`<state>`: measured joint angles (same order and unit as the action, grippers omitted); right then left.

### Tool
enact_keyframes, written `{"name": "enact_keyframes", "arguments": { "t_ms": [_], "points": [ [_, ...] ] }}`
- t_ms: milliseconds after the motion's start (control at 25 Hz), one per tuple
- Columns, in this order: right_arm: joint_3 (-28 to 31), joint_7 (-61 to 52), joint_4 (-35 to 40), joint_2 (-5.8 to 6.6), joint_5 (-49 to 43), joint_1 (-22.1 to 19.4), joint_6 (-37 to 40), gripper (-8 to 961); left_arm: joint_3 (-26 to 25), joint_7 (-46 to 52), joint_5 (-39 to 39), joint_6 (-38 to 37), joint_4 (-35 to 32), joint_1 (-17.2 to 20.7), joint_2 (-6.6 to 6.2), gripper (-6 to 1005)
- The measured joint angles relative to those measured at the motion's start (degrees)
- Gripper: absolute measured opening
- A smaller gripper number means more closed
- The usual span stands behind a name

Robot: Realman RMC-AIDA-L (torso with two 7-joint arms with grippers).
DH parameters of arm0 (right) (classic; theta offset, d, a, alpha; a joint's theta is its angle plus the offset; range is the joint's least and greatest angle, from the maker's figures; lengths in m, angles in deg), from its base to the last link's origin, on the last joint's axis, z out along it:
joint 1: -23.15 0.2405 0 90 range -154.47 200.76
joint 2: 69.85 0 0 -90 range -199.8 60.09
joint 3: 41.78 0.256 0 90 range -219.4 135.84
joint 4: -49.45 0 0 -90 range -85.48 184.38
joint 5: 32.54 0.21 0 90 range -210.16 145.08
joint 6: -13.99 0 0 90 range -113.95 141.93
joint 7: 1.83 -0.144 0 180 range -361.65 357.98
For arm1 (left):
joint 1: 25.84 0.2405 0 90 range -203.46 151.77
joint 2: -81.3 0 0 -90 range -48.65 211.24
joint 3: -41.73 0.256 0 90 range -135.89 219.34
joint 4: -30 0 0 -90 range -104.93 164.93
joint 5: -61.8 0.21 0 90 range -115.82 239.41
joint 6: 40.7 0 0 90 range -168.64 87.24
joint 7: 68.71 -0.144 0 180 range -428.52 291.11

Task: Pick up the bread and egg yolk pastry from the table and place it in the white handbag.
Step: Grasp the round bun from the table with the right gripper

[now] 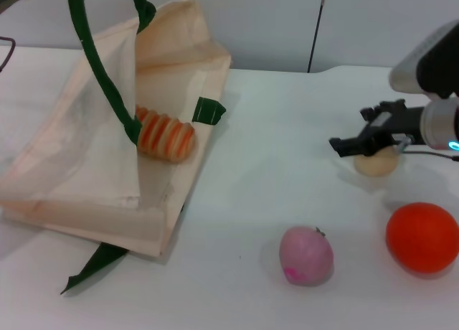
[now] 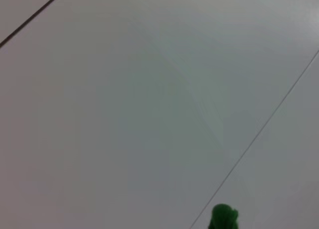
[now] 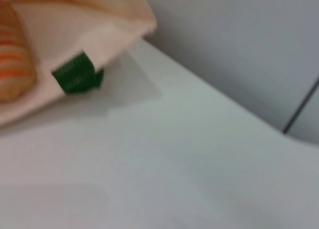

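The white handbag (image 1: 72, 165) lies at the left with its mouth held open. One green strap (image 1: 97, 64) runs taut up out of the top of the head view. The bread (image 1: 166, 138), orange and cream striped, lies inside the bag's mouth; it also shows in the right wrist view (image 3: 15, 64). The egg yolk pastry (image 1: 376, 163) sits on the table at the right. My right gripper (image 1: 358, 133) hovers open just over it, its fingers pointing left. My left gripper is out of view; a bit of green strap (image 2: 223, 218) shows in the left wrist view.
A pink round fruit (image 1: 306, 255) lies at front centre and a bright orange ball (image 1: 423, 237) at front right, both close to the pastry. A loose green strap end (image 1: 97, 264) sticks out from under the bag. The wall is behind the table.
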<state>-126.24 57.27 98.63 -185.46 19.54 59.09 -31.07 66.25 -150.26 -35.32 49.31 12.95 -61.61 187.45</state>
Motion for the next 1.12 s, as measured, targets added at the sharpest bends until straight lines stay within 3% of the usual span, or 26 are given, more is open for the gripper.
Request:
{"name": "enact_keyframes", "arguments": {
  "t_ms": [480,840,1120],
  "points": [
    [8.53,1.88,-9.33,-0.05,-5.81,2.56,-1.96,882,0.00,-0.08,0.00,-0.54,0.00,0.00,0.00,128],
    [8.66,1.66,-8.26,-0.24,-5.92,2.14,-2.55,875,0.00,-0.10,0.00,-0.81,0.00,0.35,-0.06,129],
    [8.69,1.67,-8.35,-0.25,-7.65,2.54,-3.27,779,0.00,-0.09,0.18,-1.39,0.00,0.35,-0.08,129]
  ]
}}
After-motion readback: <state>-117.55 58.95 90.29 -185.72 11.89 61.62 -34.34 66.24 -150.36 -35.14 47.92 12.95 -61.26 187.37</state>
